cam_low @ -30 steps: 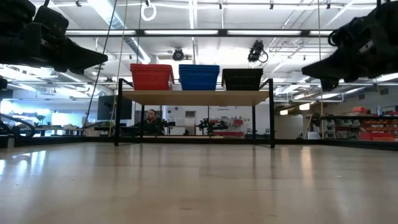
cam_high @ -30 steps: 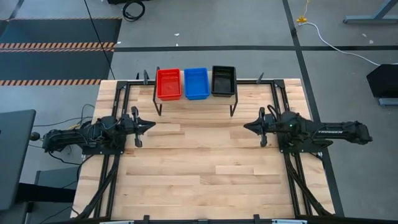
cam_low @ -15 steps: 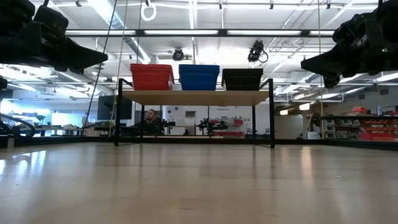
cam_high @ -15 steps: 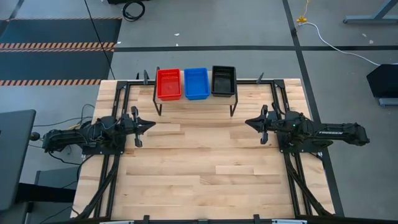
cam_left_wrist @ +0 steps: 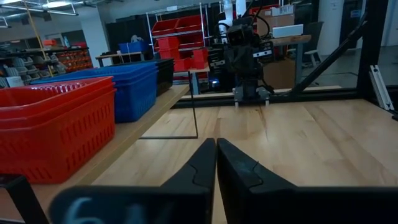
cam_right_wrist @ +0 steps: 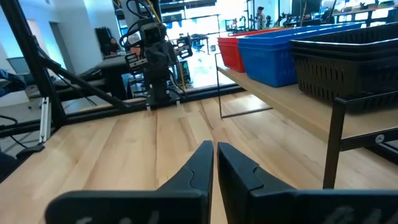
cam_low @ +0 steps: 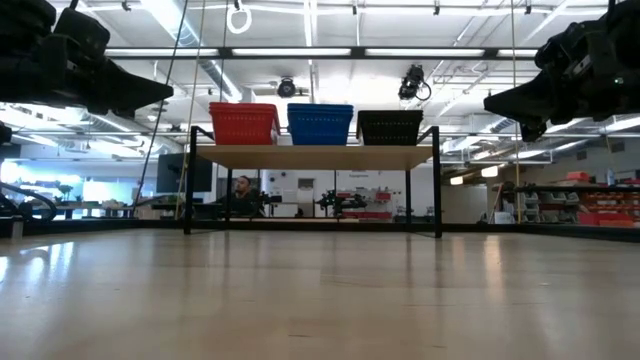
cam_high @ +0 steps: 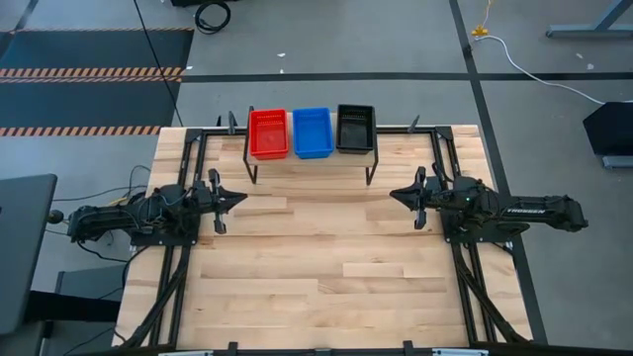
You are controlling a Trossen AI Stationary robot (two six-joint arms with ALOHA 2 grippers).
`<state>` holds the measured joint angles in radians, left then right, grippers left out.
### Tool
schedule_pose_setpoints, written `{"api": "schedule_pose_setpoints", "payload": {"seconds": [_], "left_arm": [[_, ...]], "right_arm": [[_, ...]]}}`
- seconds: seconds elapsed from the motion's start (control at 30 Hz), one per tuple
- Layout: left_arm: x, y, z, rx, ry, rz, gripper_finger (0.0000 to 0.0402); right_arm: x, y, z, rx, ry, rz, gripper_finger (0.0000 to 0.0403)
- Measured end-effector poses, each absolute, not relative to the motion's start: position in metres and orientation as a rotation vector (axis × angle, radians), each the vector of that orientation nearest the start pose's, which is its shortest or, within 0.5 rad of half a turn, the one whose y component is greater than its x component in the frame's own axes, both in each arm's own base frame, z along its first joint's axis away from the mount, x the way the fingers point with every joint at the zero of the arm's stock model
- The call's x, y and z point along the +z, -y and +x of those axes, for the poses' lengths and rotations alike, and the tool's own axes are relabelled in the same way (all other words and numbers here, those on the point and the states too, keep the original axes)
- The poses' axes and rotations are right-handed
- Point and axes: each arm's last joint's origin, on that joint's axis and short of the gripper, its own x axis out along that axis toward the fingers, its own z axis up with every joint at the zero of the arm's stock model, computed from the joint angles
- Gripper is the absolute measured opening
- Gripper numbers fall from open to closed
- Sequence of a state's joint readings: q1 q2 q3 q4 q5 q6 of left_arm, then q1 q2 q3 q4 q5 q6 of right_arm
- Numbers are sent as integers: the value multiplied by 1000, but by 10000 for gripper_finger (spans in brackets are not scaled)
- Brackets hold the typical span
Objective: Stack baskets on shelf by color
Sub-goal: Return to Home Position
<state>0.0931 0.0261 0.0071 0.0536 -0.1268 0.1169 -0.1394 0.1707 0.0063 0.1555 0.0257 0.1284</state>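
Note:
On the shelf [cam_high: 312, 156], a wooden plank top on thin black legs at the table's far edge, three basket stacks stand side by side: red [cam_high: 268, 133] at the left, blue [cam_high: 313, 132] in the middle, black [cam_high: 355, 128] at the right; the low view shows them as red [cam_low: 243, 123], blue [cam_low: 320, 123] and black [cam_low: 389, 127]. My left gripper [cam_high: 244, 199] hovers shut over the table's left side, pointing right. My right gripper [cam_high: 393, 196] hovers shut over the right side, pointing left. Both are empty and stand nearer than the shelf.
Black metal frame rails [cam_high: 194, 148] run along the table's left, right and far sides. Bare wooden tabletop [cam_high: 316, 257] lies between the two arms and toward the near edge. A person [cam_low: 242, 187] shows far off in the room behind the shelf.
My right gripper has moved a little toward the table's far side and risen slightly, staying shut. The left arm and the baskets have kept still.

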Motion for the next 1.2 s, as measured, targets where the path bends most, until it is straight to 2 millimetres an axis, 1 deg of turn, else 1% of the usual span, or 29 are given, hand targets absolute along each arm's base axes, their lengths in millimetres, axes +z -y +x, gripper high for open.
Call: {"api": "schedule_pose_setpoints", "payload": {"seconds": [0.27, 0.6, 0.97, 1.2], "left_arm": [[169, -13, 98, 222, 23, 116, 30], [169, -13, 98, 221, 23, 116, 19], [169, -13, 98, 222, 23, 116, 31], [169, -13, 98, 221, 23, 115, 25]], "right_arm": [[167, 16, 107, -166, 2, 129, 28], [167, 16, 107, -166, 2, 129, 27], [167, 16, 107, -166, 2, 129, 27], [167, 16, 107, -166, 2, 129, 29]]}}
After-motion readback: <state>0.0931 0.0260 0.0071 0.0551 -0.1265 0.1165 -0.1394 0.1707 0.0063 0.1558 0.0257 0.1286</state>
